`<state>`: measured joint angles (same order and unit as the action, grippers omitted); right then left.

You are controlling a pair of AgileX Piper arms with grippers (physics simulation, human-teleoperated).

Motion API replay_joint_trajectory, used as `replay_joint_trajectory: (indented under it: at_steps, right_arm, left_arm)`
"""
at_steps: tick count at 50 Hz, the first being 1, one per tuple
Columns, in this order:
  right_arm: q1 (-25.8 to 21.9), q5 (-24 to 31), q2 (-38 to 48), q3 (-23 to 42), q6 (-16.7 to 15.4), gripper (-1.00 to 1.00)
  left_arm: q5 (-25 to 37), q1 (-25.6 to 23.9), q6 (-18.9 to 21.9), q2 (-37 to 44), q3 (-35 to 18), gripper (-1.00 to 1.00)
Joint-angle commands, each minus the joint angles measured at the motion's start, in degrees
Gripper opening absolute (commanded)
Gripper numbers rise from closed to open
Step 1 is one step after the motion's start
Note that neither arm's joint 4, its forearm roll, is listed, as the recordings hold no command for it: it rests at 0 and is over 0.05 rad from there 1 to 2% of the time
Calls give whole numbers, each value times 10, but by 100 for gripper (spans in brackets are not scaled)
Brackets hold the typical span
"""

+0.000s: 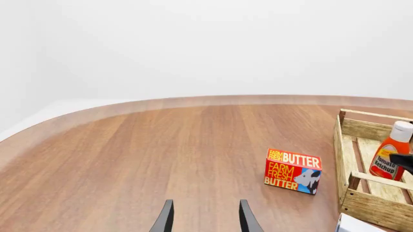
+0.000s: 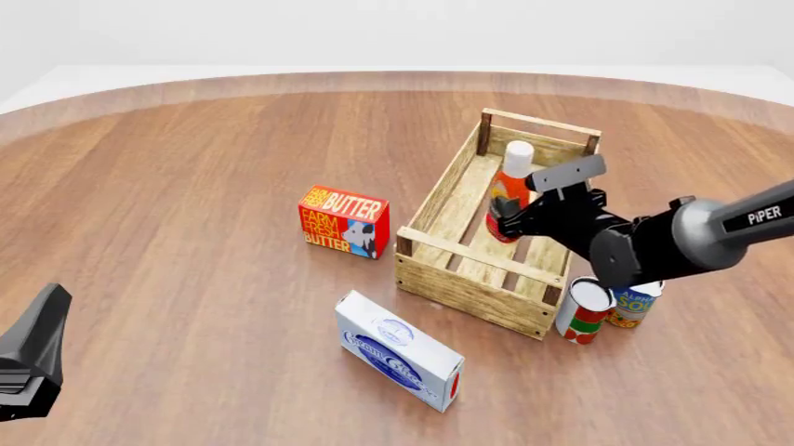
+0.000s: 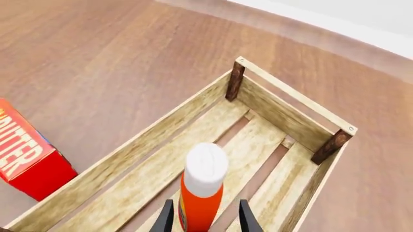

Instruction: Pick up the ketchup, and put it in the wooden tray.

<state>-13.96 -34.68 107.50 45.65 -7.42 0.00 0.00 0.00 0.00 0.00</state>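
A: Where is the ketchup (image 2: 510,189) at this moment?

B: Inside the wooden tray (image 2: 462,276), upright or leaning a little, over the slatted floor toward the near half. The right end effector (image 2: 511,212) has its 2 fingers on either side of the lower body, so I read it as holding the bottle. The right wrist view shows the white cap straight ahead and the fingers flanking the red body.

A: Is the base resting on the slats?

B: I cannot tell. The base shows below the fingers in the front view but is cut off in the wrist view.

A: Then how should the release go?

B: My judgement: lower gently until the base meets the slats, set the bottle vertical, then spread the fingers slowly and evenly. A tall, narrow bottle tips easily, so 1 finger dragging on it could knock it over. After that, lift straight up, clear of the cap and the near plank.

A: And the left end effector (image 1: 205,217)?

B: Its 2 fingers stand apart with nothing between them, low over the worktop (image 2: 186,186), well away from the tray. The butter box (image 2: 344,221) sits between, so leave that arm parked.
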Motion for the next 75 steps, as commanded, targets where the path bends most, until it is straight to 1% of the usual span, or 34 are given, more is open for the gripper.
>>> replay_joint_trajectory:
  at_steps: [1,17,33,41,48,54,56,61,62,63,65,67,70,75]
  right_arm:
    - [2,-6,-24,-13,-3,100]
    - [-11,11,-80,-23,1,100]
    - [-14,36,-129,-25,-6,100]
    - [-17,38,-162,-44,-10,100]
    - [-22,53,-200,-56,-15,100]
    - [-19,86,-261,-80,-26,100]
    - [-19,90,-269,-84,-28,100]
    - [-19,108,-311,-109,-27,100]
    - [-21,111,-313,-113,-30,100]
    - [-22,116,-318,-119,-26,100]
    - [-23,119,-323,-124,-25,100]
    - [-17,125,-346,-143,-35,100]
    - [-14,138,-382,-168,-39,100]
    - [-6,186,-471,-204,-44,100]
  left_arm:
    - [0,0,0,0,0,100]
    - [0,0,0,0,0,100]
    - [0,0,0,0,0,100]
    - [0,0,0,0,0,100]
    - [0,0,0,0,0,100]
    - [0,0,0,0,0,100]
    - [0,0,0,0,0,100]
    - [0,0,0,0,0,100]
    - [0,0,0,0,0,100]
    - [0,0,0,0,0,100]
    - [0,0,0,0,0,100]
    - [0,0,0,0,0,100]
    - [0,0,0,0,0,100]
    - [0,0,0,0,0,100]
